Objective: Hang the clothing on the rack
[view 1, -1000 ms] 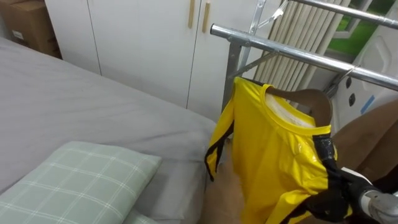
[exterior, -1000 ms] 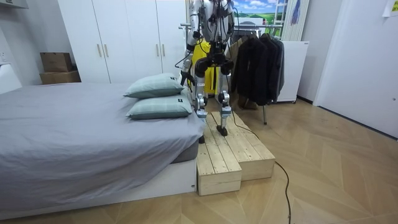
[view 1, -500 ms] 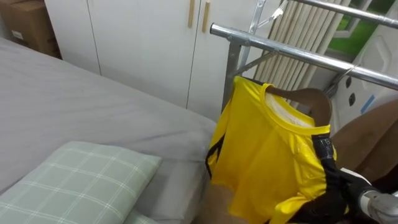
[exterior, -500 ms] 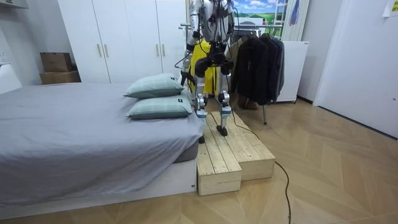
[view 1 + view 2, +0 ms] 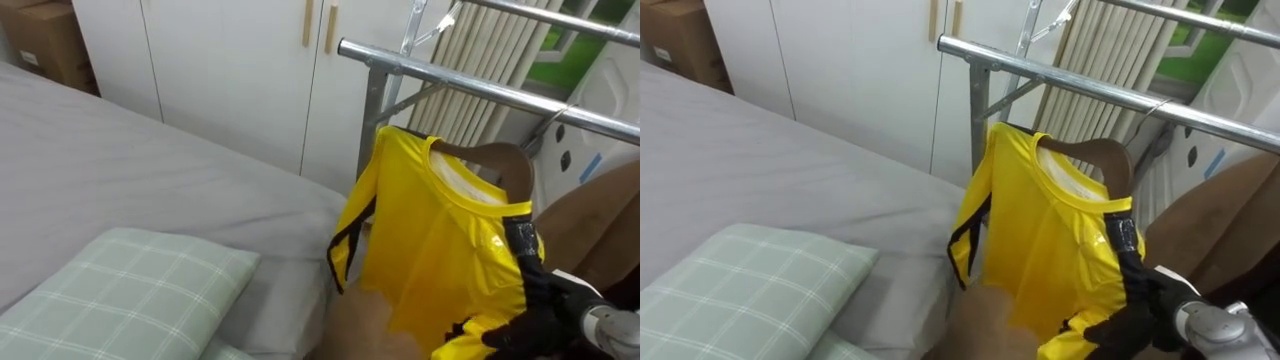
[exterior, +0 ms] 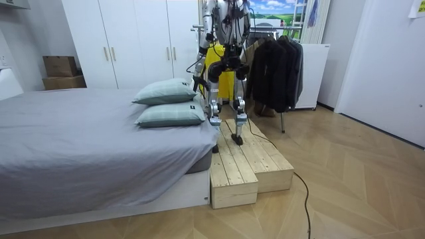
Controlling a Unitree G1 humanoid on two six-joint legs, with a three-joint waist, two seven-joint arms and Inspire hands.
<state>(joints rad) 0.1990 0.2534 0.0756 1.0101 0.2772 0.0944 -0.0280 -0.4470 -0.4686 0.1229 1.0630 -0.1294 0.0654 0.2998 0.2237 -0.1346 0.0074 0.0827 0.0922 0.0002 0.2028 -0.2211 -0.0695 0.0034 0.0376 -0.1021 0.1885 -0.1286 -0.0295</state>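
Shirt (image 5: 440,250): bright yellow w/ black edges. Hanger (image 5: 505,160): brown. Rail (image 5: 470,85): silver. Bed sheet (image 5: 120,170): plain grey. Pillow (image 5: 130,285): pale green w/ white checks. Cupboard (image 5: 230,70): white; handles (image 5: 308,22) light wood col. Box (image 5: 50,40): brown. Right hand (image 5: 535,318): black. Coats (image 6: 275,63): dark. Steps (image 6: 249,166): pale wood.

Yellow shirt (image 5: 1050,240) (on hanger (image 5: 1102,152)) under rail (image 5: 1060,78)
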